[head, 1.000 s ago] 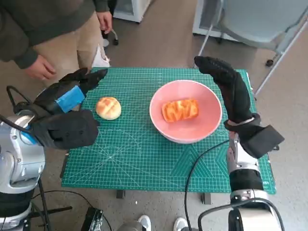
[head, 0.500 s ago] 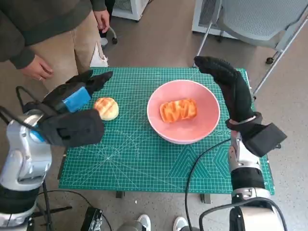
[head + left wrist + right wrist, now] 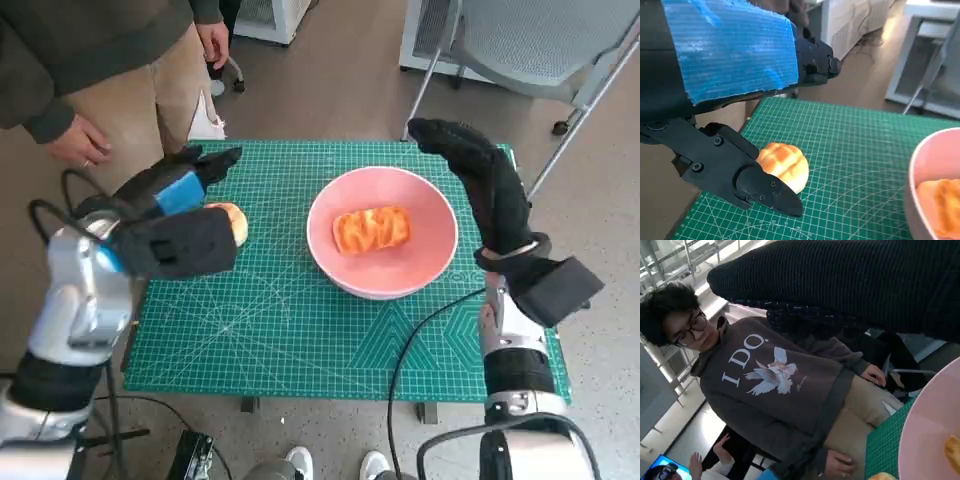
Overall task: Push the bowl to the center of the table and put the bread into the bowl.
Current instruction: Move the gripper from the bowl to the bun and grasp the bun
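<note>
Bread roll (image 3: 232,220) sits just at my spread left hand's (image 3: 170,215) three o'clock, bowl (image 3: 383,232) beyond; right hand (image 3: 480,185) open.

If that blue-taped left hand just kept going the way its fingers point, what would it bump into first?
Probably the round bun on the green mat: the left hand hovers open right over it, though its height above the bun is unclear.

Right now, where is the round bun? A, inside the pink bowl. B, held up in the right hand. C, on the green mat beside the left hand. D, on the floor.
C: the bun lies on the mat by the left hand, outside the bowl.
</note>
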`<state>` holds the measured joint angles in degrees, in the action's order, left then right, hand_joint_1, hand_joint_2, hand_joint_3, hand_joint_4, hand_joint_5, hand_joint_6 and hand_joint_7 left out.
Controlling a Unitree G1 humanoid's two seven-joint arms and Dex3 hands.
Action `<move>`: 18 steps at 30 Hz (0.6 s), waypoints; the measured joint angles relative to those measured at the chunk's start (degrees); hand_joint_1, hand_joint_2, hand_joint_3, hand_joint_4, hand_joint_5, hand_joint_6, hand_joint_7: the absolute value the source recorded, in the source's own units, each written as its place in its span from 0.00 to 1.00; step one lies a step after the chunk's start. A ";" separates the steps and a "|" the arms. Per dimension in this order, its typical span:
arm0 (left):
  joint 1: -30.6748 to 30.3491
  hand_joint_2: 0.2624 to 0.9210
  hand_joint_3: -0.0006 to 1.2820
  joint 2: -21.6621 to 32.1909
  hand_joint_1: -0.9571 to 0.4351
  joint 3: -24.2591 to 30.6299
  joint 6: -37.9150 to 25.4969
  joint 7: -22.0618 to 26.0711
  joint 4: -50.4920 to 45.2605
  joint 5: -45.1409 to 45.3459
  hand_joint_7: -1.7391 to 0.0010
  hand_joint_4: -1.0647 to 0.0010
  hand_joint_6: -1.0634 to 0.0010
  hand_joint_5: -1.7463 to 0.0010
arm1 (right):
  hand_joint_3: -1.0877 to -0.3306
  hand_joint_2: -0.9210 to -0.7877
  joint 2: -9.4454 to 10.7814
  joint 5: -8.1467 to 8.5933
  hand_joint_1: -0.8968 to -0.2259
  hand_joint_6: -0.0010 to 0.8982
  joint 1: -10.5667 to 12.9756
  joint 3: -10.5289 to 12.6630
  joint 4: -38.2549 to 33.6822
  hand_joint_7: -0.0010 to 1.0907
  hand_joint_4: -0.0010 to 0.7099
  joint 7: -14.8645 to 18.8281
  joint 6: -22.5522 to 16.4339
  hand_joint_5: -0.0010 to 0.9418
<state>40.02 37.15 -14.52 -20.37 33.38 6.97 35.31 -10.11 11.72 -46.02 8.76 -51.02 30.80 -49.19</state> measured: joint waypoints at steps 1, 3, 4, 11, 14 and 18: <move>0.64 0.68 0.00 -0.18 0.33 -0.47 0.08 -0.30 1.32 0.35 1.00 1.00 0.83 1.00 | 0.36 0.00 -0.10 0.04 0.26 0.00 0.01 0.04 0.05 0.49 0.28 0.07 0.01 0.00; 2.10 0.68 0.00 -0.67 0.33 -1.34 0.23 -0.82 4.11 0.97 1.00 1.00 0.83 1.00 | 0.36 0.00 -0.27 0.16 0.26 0.00 0.04 0.11 0.12 0.48 0.28 0.20 0.05 0.00; 2.74 0.68 0.00 -0.93 0.33 -1.72 0.27 -1.02 5.32 1.18 1.00 1.00 0.83 1.00 | 0.36 0.00 -0.33 0.24 0.26 0.00 0.04 0.13 0.13 0.48 0.28 0.24 0.05 0.00; 8.28 0.68 0.00 -3.21 0.33 -4.99 1.03 -2.68 16.68 3.11 1.00 1.00 0.83 1.00 | 0.36 0.00 -0.77 0.42 0.27 0.00 0.15 0.20 0.38 0.48 0.28 0.25 0.09 0.00; 10.46 0.68 0.00 -4.44 0.33 -6.18 1.39 -3.48 22.16 3.34 1.00 1.00 0.83 1.00 | 0.36 0.00 -0.84 0.40 0.27 0.00 0.25 0.19 0.62 0.47 0.28 0.24 0.11 0.00; 13.01 0.68 0.00 -5.93 0.33 -7.73 1.92 -4.46 28.65 3.88 1.00 1.00 0.83 1.00 | 0.36 0.00 -0.94 0.39 0.27 0.00 0.40 0.20 0.92 0.47 0.28 0.20 0.21 0.00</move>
<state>53.03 31.22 -22.25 -18.45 28.91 35.63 39.19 -11.05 12.10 -45.62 8.96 -50.10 31.00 -48.98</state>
